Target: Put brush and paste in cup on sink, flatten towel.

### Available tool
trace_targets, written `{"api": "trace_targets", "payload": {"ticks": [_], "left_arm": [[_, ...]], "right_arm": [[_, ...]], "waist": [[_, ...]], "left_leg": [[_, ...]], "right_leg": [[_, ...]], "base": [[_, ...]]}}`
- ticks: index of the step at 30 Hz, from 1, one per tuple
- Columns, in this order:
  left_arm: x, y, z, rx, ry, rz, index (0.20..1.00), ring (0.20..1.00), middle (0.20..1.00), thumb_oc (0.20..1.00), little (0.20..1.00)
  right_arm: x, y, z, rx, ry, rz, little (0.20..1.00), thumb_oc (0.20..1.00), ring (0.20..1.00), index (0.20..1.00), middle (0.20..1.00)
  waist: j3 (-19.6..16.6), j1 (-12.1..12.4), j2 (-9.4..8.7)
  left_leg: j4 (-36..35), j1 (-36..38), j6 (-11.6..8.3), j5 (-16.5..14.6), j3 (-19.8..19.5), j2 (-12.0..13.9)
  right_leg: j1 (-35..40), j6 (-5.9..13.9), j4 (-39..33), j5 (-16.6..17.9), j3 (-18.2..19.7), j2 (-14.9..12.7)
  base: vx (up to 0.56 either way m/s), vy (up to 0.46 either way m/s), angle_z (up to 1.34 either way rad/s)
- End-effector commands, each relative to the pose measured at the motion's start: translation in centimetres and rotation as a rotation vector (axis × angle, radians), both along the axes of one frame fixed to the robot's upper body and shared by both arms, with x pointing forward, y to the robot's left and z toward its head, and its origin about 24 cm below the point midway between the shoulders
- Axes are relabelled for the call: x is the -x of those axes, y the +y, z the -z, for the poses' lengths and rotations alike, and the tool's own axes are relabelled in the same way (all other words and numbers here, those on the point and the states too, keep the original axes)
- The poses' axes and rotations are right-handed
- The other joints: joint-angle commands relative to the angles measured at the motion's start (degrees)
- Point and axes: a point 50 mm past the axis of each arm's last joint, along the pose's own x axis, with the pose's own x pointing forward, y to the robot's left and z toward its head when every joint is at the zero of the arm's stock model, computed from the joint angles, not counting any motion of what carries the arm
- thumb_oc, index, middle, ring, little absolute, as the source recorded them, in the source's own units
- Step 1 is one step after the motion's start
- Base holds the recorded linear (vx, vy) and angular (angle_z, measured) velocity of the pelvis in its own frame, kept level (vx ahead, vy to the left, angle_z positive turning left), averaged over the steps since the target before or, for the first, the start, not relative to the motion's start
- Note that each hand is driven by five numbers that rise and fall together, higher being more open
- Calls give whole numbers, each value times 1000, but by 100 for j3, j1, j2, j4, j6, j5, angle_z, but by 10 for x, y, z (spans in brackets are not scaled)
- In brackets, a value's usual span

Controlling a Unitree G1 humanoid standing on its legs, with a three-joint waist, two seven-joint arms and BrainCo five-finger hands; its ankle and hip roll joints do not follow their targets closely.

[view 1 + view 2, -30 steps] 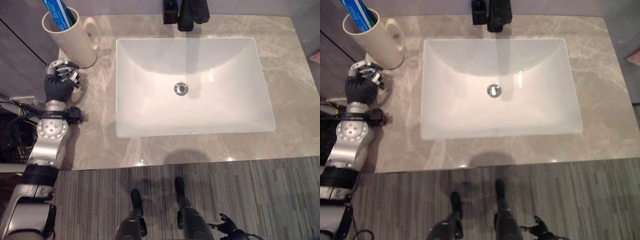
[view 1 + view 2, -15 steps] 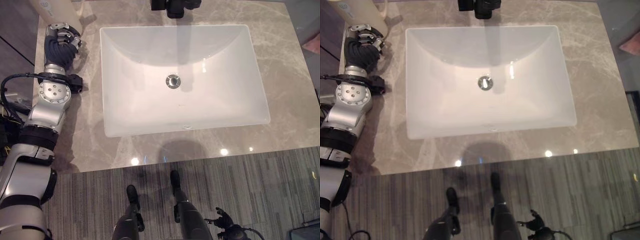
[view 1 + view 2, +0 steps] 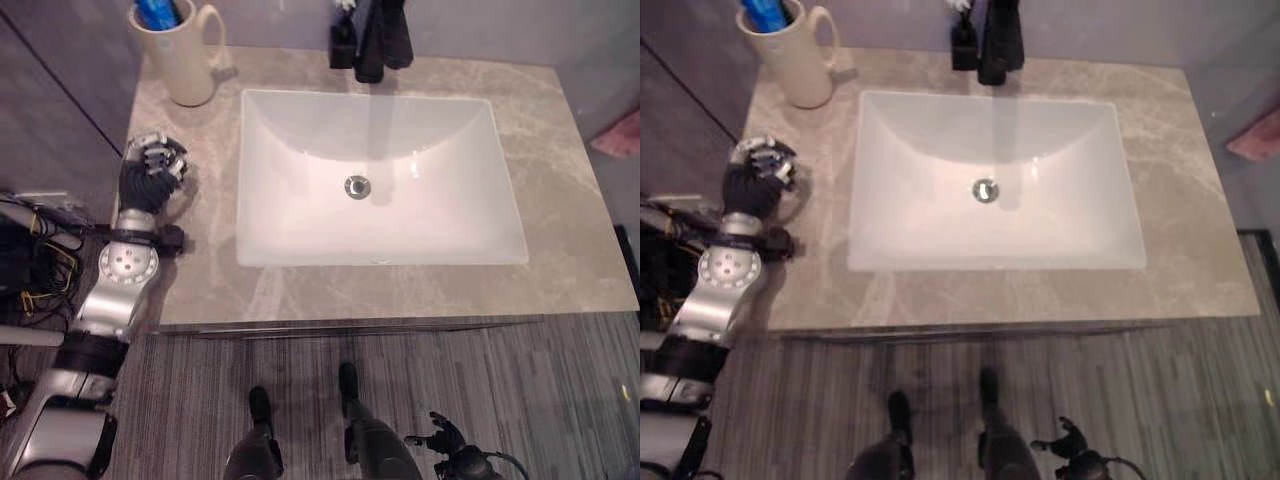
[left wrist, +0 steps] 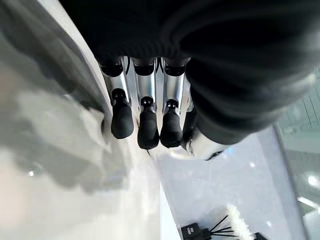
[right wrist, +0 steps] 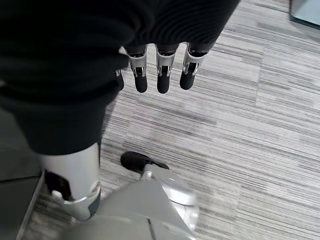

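The right hand (image 5: 159, 75) hangs over striped carpet, well short of the basin (image 3: 375, 180), fingers relaxed and empty. The left hand (image 3: 150, 172) hovers curled and empty above the marble bench (image 3: 560, 230), left of the basin. Behind it, the cream cup (image 3: 185, 60) holds blue items, tops cut off.

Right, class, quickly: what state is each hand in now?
Left hand: shut, holding nothing, over the countertop.
Right hand: open, empty, hanging above the floor.
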Motion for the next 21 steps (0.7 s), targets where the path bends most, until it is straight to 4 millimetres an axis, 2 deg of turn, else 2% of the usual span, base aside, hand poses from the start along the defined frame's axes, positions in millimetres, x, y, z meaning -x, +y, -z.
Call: {"api": "trace_targets", "payload": {"ticks": [1,2,5,7,8,9,10,11,12,13,14,16,17,18,19,20,21], "left_arm": [[6,2,-23,-16,-114,33,200,200,200,200,200],[6,3,-23,-16,-114,32,200,200,200,200,200],[24,11,-2,-60,-36,25,200,200,200,200,200],[26,14,2,-62,-21,14,200,200,200,200,200],[28,14,9,-46,-2,8,200,200,200,200,200],[28,14,9,-46,-2,8,200,200,200,200,200],[27,14,14,-34,11,5,200,200,200,200,200],[27,14,17,-27,19,-4,200,200,200,200,200],[27,14,17,-27,19,-4,200,200,200,200,200],[26,12,18,-29,25,-2,200,200,200,200,200],[26,12,18,-29,26,-2,200,200,200,200,200],[22,5,19,-26,20,15,200,200,200,200,200],[19,3,20,-20,24,25,200,200,200,200,200],[19,4,20,-29,29,16,200,200,200,200,200],[19,4,20,-28,30,16,200,200,200,200,200],[19,4,21,-27,34,20,200,200,200,200,200],[16,1,20,-28,34,29,200,200,200,200,200]], "right_arm": [[17,-2,5,-6,50,19,1000,1000,1000,1000,1000],[17,-2,4,-6,50,18,1000,1000,1000,1000,1000],[27,-7,6,-16,83,55,1000,1000,1000,1000,1000],[29,-8,6,-17,85,59,1000,1000,1000,1000,1000],[33,-14,6,-13,86,80,1000,1000,1000,1000,1000],[33,-14,6,-13,86,80,1000,1000,1000,1000,1000],[35,-16,5,-12,87,86,1000,1000,1000,1000,1000],[39,-21,4,-7,88,101,1000,1000,1000,1000,1000],[39,-21,4,-6,88,101,1000,1000,1000,1000,1000],[46,-23,5,-9,106,120,1000,1000,1000,1000,1000],[47,-24,5,-8,106,120,1000,1000,1000,1000,1000],[55,-28,6,-10,121,144,1000,1000,1000,1000,1000],[60,-31,6,-4,138,153,1000,1000,1000,1000,1000],[63,-35,6,13,159,143,1000,1000,1000,1000,1000],[63,-35,6,14,159,143,1000,1000,1000,1000,1000],[65,-35,6,16,168,142,1000,1000,1000,1000,1000],[71,-36,7,21,194,144,1000,1000,1000,1000,1000]], "waist": [[-93,43,-125],[-102,38,-133],[-320,59,-103],[-340,51,-86],[-377,-6,-33],[-391,-3,-38],[-380,-49,14],[-351,-136,142],[-345,-128,142],[-329,-162,247],[-325,-164,247],[-390,-377,289],[-410,-438,289],[-443,-392,226],[-430,-413,248],[-416,-454,234],[-408,-555,184]], "left_leg": [[1167,-286,263,-862,-180,-194],[1148,-293,263,-833,-175,-201],[1035,122,384,-919,-100,-366],[1024,243,418,-977,-89,-394],[989,450,494,-1027,-104,-476],[973,433,493,-1000,-97,-479],[940,565,538,-1018,-113,-501],[871,801,646,-1050,-111,-498],[866,811,646,-1052,-102,-500],[799,1028,709,-1083,-91,-495],[798,1038,708,-1089,-95,-497],[686,1259,683,-1058,-267,-598],[648,1358,668,-1068,-311,-672],[590,1531,645,-1183,-309,-810],[587,1551,644,-1192,-334,-788],[564,1629,632,-1218,-412,-809],[558,1705,615,-1246,-518,-868]], "right_leg": [[329,370,818,-634,86,-256],[315,370,811,-619,90,-263],[600,489,949,-424,102,-402],[619,537,1116,-356,134,-411],[486,600,1720,-67,313,-396],[464,599,1712,-48,320,-398],[344,611,2058,119,441,-373],[72,558,2733,399,546,-340],[63,558,2757,388,558,-339],[-132,515,3186,273,444,-205],[-130,514,3204,257,441,-208],[-371,465,3103,-93,614,290],[-503,450,2828,-171,546,332],[-544,483,1938,-11,152,-15],[-489,483,1884,5,116,-4],[-496,518,1584,120,152,4],[-674,591,1223,281,457,54]], "base": [[26,46,12],[81,147,1],[87,192,0],[52,179,5],[36,191,13],[28,218,7],[34,243,-3],[40,243,-5],[61,294,-2],[32,134,-11],[84,182,-19],[142,116,-9],[246,90,23],[197,45,40],[188,-11,53],[161,-40,37],[208,-44,26]]}}
